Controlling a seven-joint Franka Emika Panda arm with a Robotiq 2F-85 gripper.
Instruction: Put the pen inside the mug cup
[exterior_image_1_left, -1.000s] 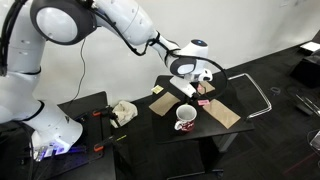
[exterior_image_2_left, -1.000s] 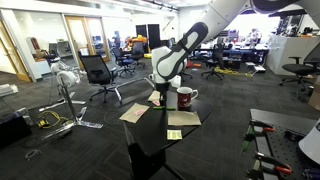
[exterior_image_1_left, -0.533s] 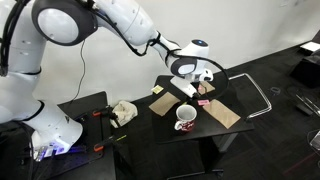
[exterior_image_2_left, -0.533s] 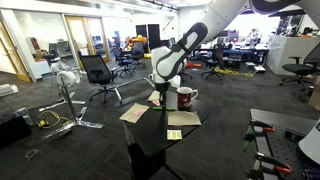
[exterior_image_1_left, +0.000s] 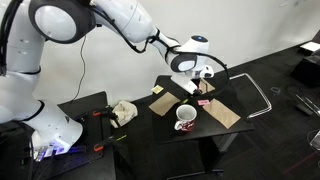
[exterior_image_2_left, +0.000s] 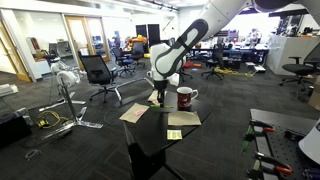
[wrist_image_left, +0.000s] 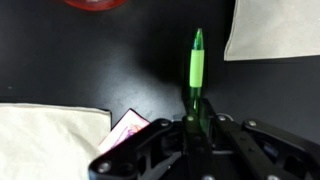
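My gripper (wrist_image_left: 192, 122) is shut on the yellow-green pen (wrist_image_left: 196, 68), which sticks out ahead of the jaws in the wrist view. In both exterior views the gripper (exterior_image_1_left: 189, 88) (exterior_image_2_left: 160, 95) hangs just above the small black table. The white mug (exterior_image_1_left: 185, 118) (exterior_image_2_left: 184, 97) with dark red markings stands upright on the table, a short way from the gripper. Its reddish rim (wrist_image_left: 96, 3) shows at the top edge of the wrist view. The pen is small but visible in the exterior views.
Several beige paper sheets (exterior_image_1_left: 225, 114) (exterior_image_2_left: 134, 113) (wrist_image_left: 270, 30) lie on the black table (exterior_image_1_left: 200, 134). A small pink object (wrist_image_left: 127, 130) lies by the jaws. A crumpled cloth (exterior_image_1_left: 123, 111) sits on the floor. Office chairs (exterior_image_2_left: 97, 74) stand behind.
The gripper has risen very slightly with the pen. Nothing else has moved.
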